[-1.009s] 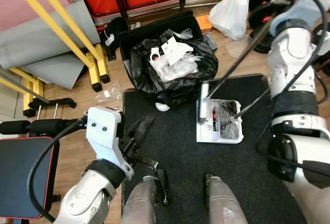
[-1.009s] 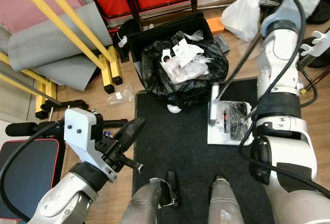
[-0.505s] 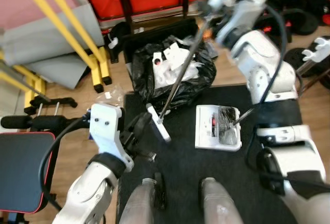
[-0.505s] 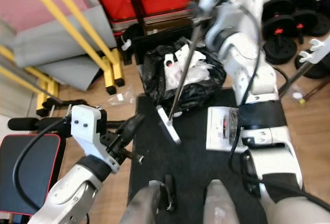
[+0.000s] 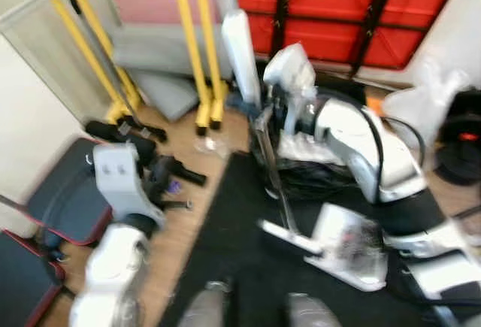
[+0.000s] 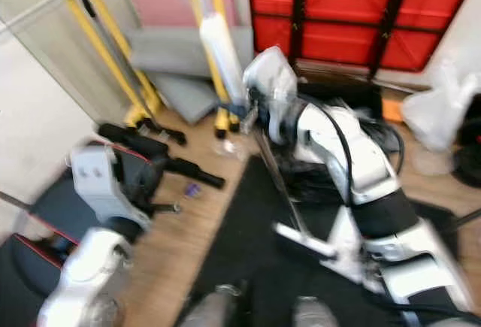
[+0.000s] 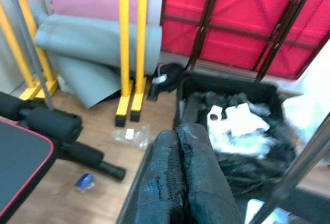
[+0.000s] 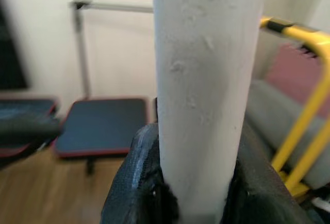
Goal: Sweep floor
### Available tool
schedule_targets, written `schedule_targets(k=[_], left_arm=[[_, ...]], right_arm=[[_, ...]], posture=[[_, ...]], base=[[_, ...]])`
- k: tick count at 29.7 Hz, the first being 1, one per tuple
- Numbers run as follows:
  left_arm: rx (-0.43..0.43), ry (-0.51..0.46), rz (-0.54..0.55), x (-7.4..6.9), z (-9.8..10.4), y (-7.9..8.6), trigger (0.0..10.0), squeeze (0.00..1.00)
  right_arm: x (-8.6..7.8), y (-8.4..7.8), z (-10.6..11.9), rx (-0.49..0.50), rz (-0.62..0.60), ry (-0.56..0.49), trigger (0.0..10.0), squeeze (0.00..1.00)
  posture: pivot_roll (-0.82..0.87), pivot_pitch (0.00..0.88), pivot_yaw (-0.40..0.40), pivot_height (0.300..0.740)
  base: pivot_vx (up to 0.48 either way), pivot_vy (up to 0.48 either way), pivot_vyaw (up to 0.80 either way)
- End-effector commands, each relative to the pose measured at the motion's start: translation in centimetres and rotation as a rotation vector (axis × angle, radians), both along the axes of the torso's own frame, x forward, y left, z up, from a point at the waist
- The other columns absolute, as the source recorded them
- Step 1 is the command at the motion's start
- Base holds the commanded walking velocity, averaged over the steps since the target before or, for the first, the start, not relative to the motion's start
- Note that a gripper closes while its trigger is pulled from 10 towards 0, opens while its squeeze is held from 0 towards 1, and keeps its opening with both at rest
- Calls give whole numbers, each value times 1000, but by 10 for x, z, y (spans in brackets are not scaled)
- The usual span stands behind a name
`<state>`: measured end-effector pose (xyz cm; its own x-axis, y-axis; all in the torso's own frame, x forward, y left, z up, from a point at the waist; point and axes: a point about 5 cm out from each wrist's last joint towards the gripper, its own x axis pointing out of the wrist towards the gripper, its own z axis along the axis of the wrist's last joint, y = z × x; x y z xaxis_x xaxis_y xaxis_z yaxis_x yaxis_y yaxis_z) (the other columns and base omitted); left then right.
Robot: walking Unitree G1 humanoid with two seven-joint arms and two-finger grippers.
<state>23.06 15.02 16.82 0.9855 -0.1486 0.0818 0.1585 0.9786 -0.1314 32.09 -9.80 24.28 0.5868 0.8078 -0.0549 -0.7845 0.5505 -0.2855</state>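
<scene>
A: Item one, right gripper (image 8: 193, 203) — condition?

B: Jaws are clamped on the white handle of the broom (image 5: 242, 56); a black finger is pressed to each side of the tube. The handle is held upright, raised in front of the red panels (image 5: 338, 4).

A: Item two, left gripper (image 7: 180, 183)?

B: Jaws are closed together with nothing between them; it is held out low over the wood floor (image 5: 176, 229), beside the weight bench (image 5: 60, 199).

A: Item three, the broom itself?

B: A thin metal shaft is seen slanting down from the handle to a narrow pale head (image 5: 289, 237), which is placed over the black mat (image 5: 240, 267), just beside the white dustpan (image 5: 349, 248). Whether the head touches the mat cannot be told; the frames are blurred.

A: Progress?

B: Debris appears already gathered in the dustpan, and the black bin (image 7: 232, 116) is seen stuffed with rubbish. Small scraps are left on the wood near the yellow frame (image 5: 195, 49). Sweeping is judged partly done; those scraps and emptying the pan remain.
</scene>
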Motion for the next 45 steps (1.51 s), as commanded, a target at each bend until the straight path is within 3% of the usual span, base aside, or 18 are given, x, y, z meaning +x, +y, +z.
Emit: schedule_targets(k=[1,3,7,17,21,35,39,45], left_arm=[[18,-4,35,2,-4,7,10000,0],[26,-7,40,3,-7,7,10000,0],[30,2,40,2,-12,7,10000,0],[73,41,-35,-3,-26,-6,10000,0],[68,48,-40,-2,-29,-7,10000,0],[29,41,-35,-3,-31,-1,10000,0],[-4,31,-25,-1,-30,0,10000,0],[-34,28,-21,-1,-31,-1,10000,0]], right_arm=[[-14,8,3,-3,116,-51,10000,0],[-21,5,-4,6,162,-21,10000,0],[-22,0,-12,0,137,-1,10000,0],[-16,-14,-48,81,-194,107,10000,0],[-14,-18,-55,105,-261,134,10000,0],[-9,-21,-60,125,-358,139,10000,0],[-2,-25,-59,117,-468,106,10000,0],[1,-30,-58,114,-497,99,10000,0]], posture=[[-129,34,-27,740],[-131,27,-22,740],[-136,21,-12,740],[-136,0,16,740],[-132,0,16,740],[-118,0,9,740],[-119,0,3,740],[-122,0,-22,740]], base=[[0,0,800],[0,0,800],[0,0,800],[0,0,800],[0,0,800],[0,0,800],[304,0,347],[379,0,473]])
